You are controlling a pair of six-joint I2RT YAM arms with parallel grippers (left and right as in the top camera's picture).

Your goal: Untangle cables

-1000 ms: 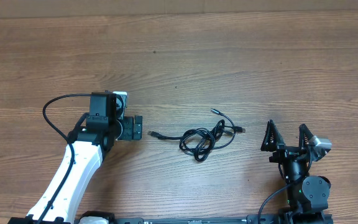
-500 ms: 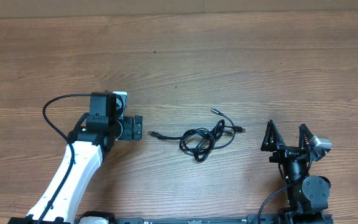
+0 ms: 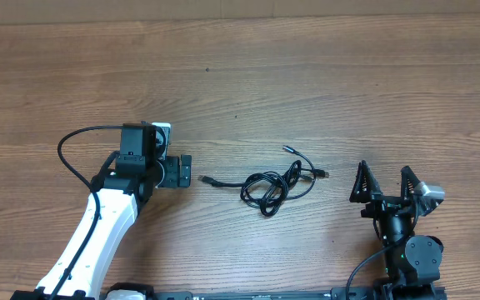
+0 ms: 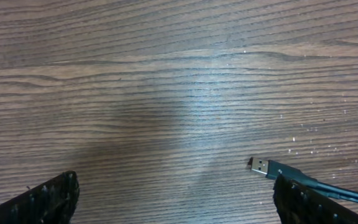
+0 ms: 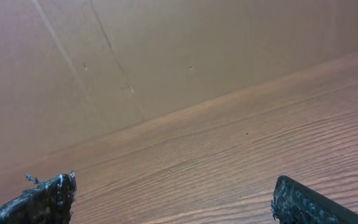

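Note:
The cables (image 3: 267, 186) lie as a small tangle of thin black cords in loose loops at the table's middle. One plug end (image 3: 204, 178) trails left and other ends (image 3: 323, 174) reach right. My left gripper (image 3: 181, 172) is open just left of that trailing plug, low over the wood. In the left wrist view the silver USB plug (image 4: 259, 166) lies beside the right finger (image 4: 309, 202), and the left gripper (image 4: 176, 202) has only bare wood between its fingers. My right gripper (image 3: 383, 183) stands open and empty to the right of the tangle. In the right wrist view the right gripper (image 5: 173, 200) points over the table.
The wooden table (image 3: 307, 92) stretches far behind the cables. A brown cardboard wall (image 5: 135, 56) rises past the table's edge in the right wrist view. The left arm's thick black cable (image 3: 69, 154) loops at its left side.

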